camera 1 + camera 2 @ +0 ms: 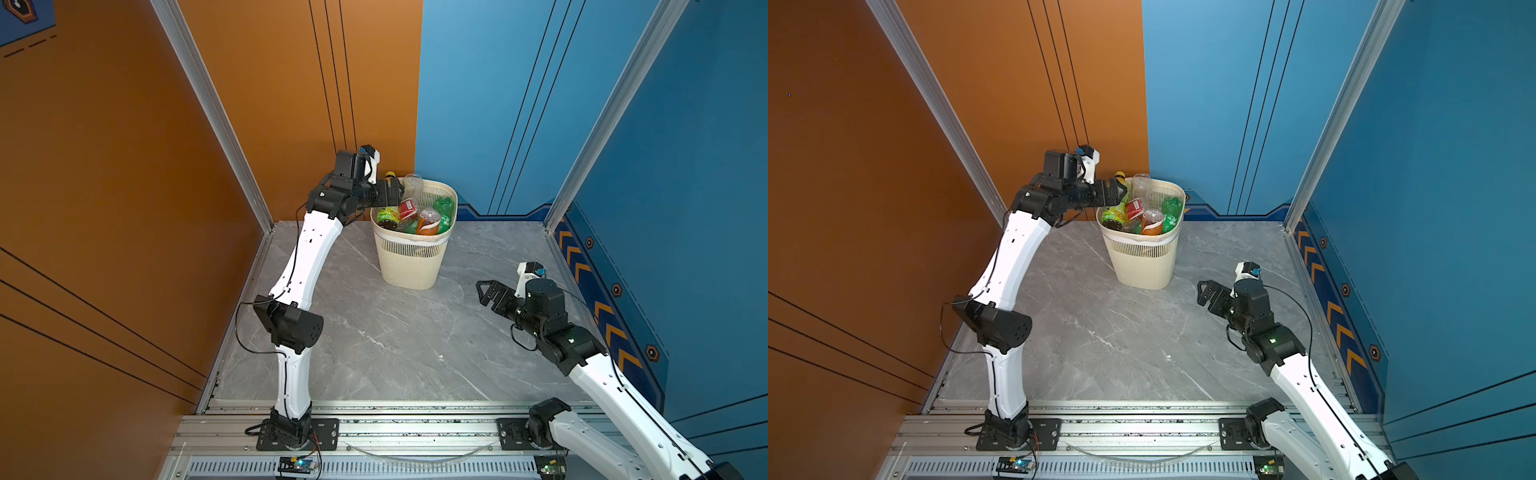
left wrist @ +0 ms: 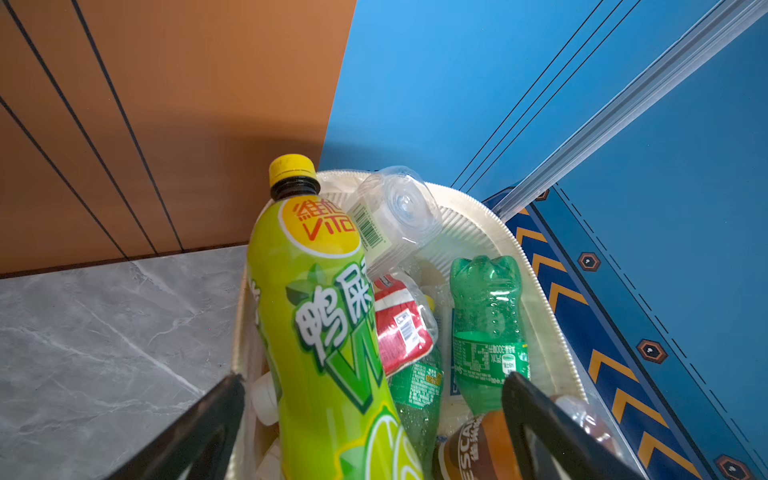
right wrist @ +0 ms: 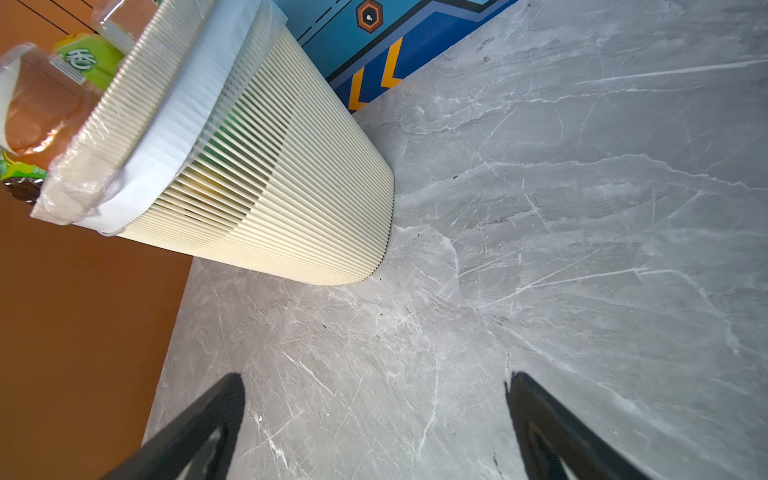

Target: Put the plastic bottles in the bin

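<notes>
Bottles (image 1: 415,216) heap past the rim of the bin (image 1: 409,266) at the table (image 1: 374,332) edge's 12 o'clock. Left gripper (image 2: 374,376) sits at the bin's 10 o'clock, jaws spread off the yellow-green bottle (image 2: 316,332). It leans on the pile, probably because there's no room lower, though the view's tight. Right gripper (image 3: 376,375) hangs wide and empty at 4 o'clock.

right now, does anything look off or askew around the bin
The bin is heaped above its rim. A yellow-green bottle leans out, capped end past the rim, between the jaws of the open left gripper; a clear bottle pokes up bottom-first. Either might tumble out.
</notes>
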Controlling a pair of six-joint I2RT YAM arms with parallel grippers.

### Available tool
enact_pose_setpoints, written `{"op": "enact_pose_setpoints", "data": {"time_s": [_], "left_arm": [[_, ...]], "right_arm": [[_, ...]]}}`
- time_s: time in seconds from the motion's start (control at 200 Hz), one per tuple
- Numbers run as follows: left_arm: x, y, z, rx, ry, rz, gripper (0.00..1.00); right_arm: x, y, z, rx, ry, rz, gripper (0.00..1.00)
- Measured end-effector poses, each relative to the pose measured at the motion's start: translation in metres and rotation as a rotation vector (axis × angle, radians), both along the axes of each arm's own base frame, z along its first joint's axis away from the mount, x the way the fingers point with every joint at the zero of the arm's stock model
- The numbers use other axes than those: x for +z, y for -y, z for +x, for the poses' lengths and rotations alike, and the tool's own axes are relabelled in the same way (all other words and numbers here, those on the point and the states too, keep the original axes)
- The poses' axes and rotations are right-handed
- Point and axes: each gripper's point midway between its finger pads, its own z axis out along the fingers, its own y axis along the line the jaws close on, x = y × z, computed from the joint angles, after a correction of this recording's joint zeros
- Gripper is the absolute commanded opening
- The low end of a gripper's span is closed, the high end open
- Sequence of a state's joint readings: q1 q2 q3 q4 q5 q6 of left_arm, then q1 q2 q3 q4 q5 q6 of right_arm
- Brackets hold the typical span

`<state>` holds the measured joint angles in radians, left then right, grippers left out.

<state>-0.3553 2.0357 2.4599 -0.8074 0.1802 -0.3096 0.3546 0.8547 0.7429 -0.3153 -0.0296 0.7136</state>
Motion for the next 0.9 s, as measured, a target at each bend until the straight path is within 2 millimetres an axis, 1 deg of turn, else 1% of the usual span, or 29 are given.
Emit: {"op": "enact_pose_setpoints", "data": {"time_s": [0.085,0.18,0.23,0.3,0.335,0.401,0.441,0.456,0.471,0.486,0.501,0.526,0.581,0.606,0.621,0.641,0.656,0.676,0.696,0.756,0.826,0.901], "left_arm": [[0.017,-0.004,-0.014,0.009,0.033,0.010,0.98],[0.041,-0.013,-0.043,0.021,0.091,0.030,0.98],[0.054,-0.019,-0.065,0.028,0.141,0.041,0.98],[0.063,-0.031,-0.098,0.043,0.226,0.044,0.98],[0.062,-0.040,-0.117,0.057,0.272,0.041,0.98],[0.050,-0.060,-0.154,0.089,0.356,0.033,0.98],[0.035,-0.077,-0.174,0.129,0.399,0.034,0.98],[0.024,-0.084,-0.180,0.148,0.404,0.042,0.98],[0.019,-0.090,-0.185,0.165,0.416,0.042,0.98],[0.007,-0.096,-0.191,0.184,0.419,0.050,0.98],[0.002,-0.102,-0.196,0.203,0.432,0.051,0.98],[-0.015,-0.113,-0.205,0.235,0.437,0.062,0.98],[-0.049,-0.131,-0.217,0.295,0.436,0.091,0.98],[-0.064,-0.138,-0.221,0.320,0.433,0.107,0.98],[-0.078,-0.143,-0.223,0.337,0.423,0.123,0.98],[-0.089,-0.148,-0.226,0.354,0.419,0.136,0.98],[-0.103,-0.152,-0.228,0.368,0.404,0.156,0.98],[-0.114,-0.157,-0.230,0.385,0.398,0.171,0.98],[-0.130,-0.163,-0.232,0.401,0.382,0.195,0.98],[-0.162,-0.178,-0.239,0.451,0.360,0.248,0.98],[-0.189,-0.194,-0.243,0.506,0.343,0.297,0.98],[-0.208,-0.210,-0.242,0.562,0.329,0.328,0.98]], "right_arm": [[0.000,0.001,0.000,-0.003,0.000,-0.005,1.00],[-0.001,0.004,0.000,-0.006,-0.005,-0.025,1.00],[-0.001,0.008,0.000,-0.012,-0.006,-0.045,1.00],[0.003,0.017,0.001,-0.032,-0.001,-0.080,1.00],[0.005,0.022,0.001,-0.046,0.006,-0.099,1.00],[0.009,0.033,-0.001,-0.069,0.021,-0.142,1.00],[0.011,0.039,-0.004,-0.081,0.031,-0.168,1.00],[0.012,0.042,-0.005,-0.088,0.034,-0.179,1.00],[0.014,0.045,-0.006,-0.094,0.040,-0.195,1.00],[0.014,0.047,-0.007,-0.098,0.044,-0.203,1.00],[0.016,0.050,-0.008,-0.106,0.050,-0.217,1.00],[0.018,0.055,-0.010,-0.118,0.064,-0.239,1.00],[0.021,0.063,-0.014,-0.137,0.094,-0.283,1.00],[0.021,0.067,-0.017,-0.143,0.109,-0.307,1.00],[0.020,0.068,-0.018,-0.145,0.113,-0.317,1.00],[0.018,0.071,-0.019,-0.147,0.127,-0.337,1.00],[0.016,0.072,-0.020,-0.148,0.133,-0.351,1.00],[0.014,0.074,-0.021,-0.149,0.146,-0.368,1.00],[0.010,0.076,-0.021,-0.152,0.156,-0.385,1.00],[-0.003,0.080,-0.021,-0.156,0.183,-0.443,1.00],[-0.024,0.084,-0.017,-0.156,0.187,-0.521,1.00],[-0.047,0.087,-0.009,-0.153,0.178,-0.605,1.00]]}}
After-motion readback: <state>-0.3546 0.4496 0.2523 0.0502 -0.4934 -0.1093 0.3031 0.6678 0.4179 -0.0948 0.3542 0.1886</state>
